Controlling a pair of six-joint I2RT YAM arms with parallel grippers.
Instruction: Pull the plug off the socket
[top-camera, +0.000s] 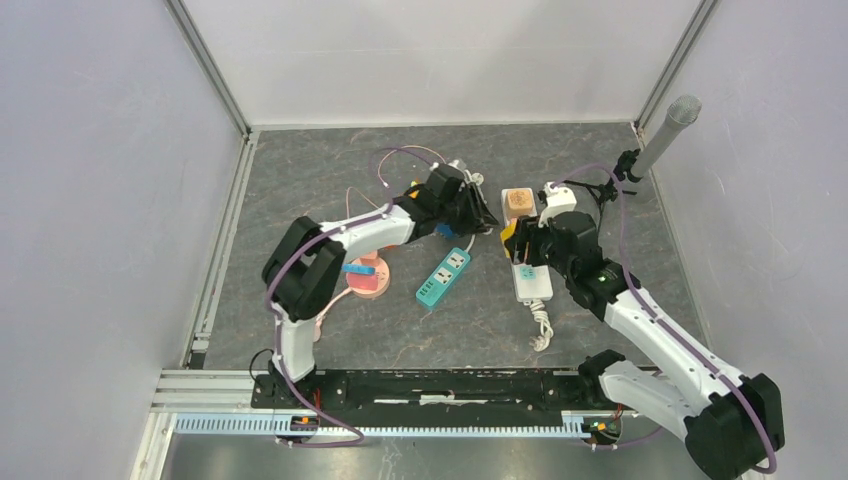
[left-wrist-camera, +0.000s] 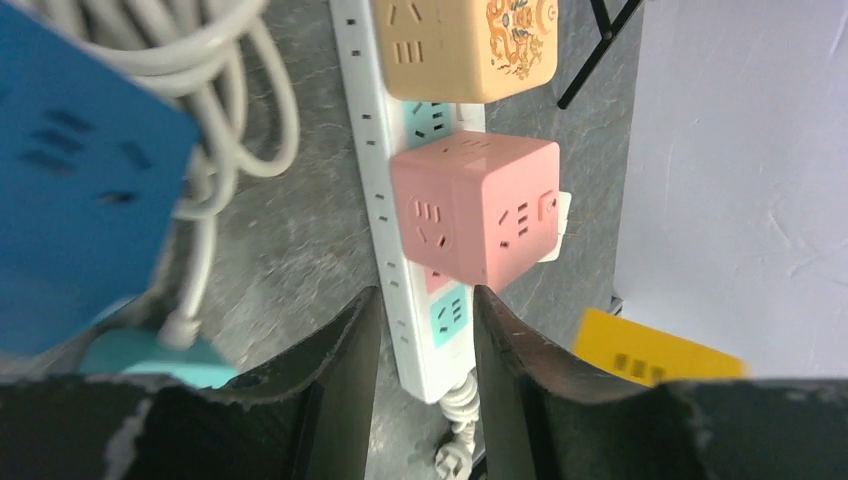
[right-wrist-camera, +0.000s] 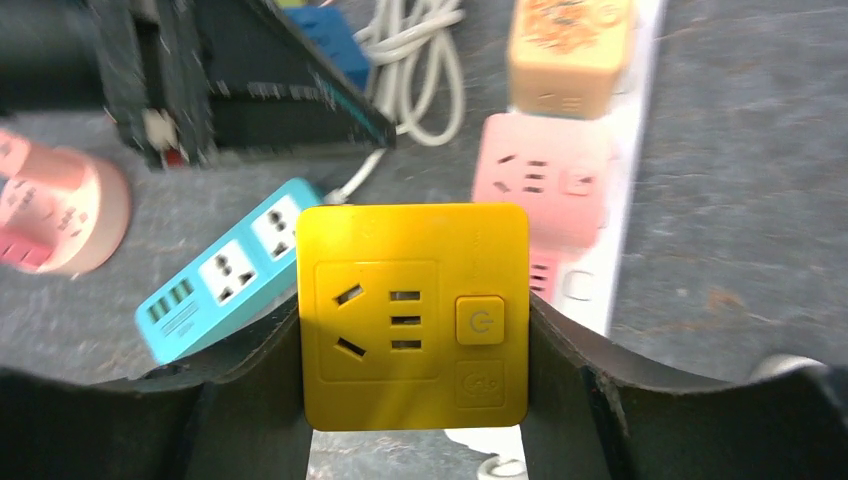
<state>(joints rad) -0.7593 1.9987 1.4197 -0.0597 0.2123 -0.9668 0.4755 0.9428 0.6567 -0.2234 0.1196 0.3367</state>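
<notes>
My right gripper (right-wrist-camera: 415, 310) is shut on a yellow cube plug (right-wrist-camera: 413, 315), its fingers pressing the cube's two sides. The cube hangs clear of the white socket strip (left-wrist-camera: 400, 250), just to its side (left-wrist-camera: 650, 352). A pink cube (left-wrist-camera: 480, 205) and a beige cube (left-wrist-camera: 465, 45) sit plugged into that strip; the teal outlet (left-wrist-camera: 448, 315) at its cable end is empty. My left gripper (left-wrist-camera: 425, 300) hovers left of the strip, open with nothing between its fingers. From above, the two grippers (top-camera: 482, 215) (top-camera: 515, 240) are close together, the left one beside the strip (top-camera: 533, 283).
A teal power strip (top-camera: 443, 276) lies left of the white one, and a pink round socket (top-camera: 367, 277) lies further left. A blue cube (left-wrist-camera: 80, 180) and coiled white cable (left-wrist-camera: 215, 90) are near the left gripper. Walls enclose the table; a grey cylinder (top-camera: 668, 130) stands at the right.
</notes>
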